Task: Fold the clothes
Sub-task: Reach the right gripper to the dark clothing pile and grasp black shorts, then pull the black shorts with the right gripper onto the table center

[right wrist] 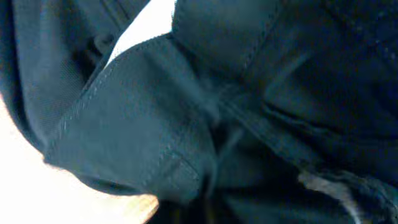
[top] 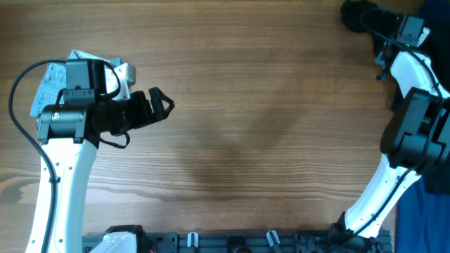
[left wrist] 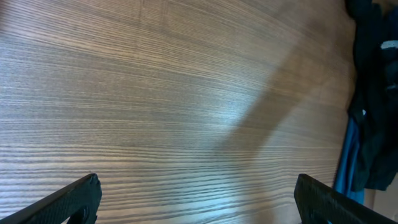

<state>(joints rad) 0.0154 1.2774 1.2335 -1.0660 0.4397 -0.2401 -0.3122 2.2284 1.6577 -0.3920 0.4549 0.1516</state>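
Clothes of black stitched fabric [right wrist: 143, 118] fill the right wrist view; right pincer [top: 356, 14] grip is nearly shut. Left pincer [top: 165, 107] hangs released over wooden worktop [top: 267, 140].

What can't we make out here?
Right gripper, its exact outline: it's nearly shut, but overhead it's a dark shape at the top edge, and the right wrist shows mostly blurred dark fabric.
Light-blue garment: largely under the left arm, overhead.
Dark garments: cut by left wrist's right edge.

Dark fabric [right wrist: 130, 124], perhaps shorts, looms blurred, edge-cropped.
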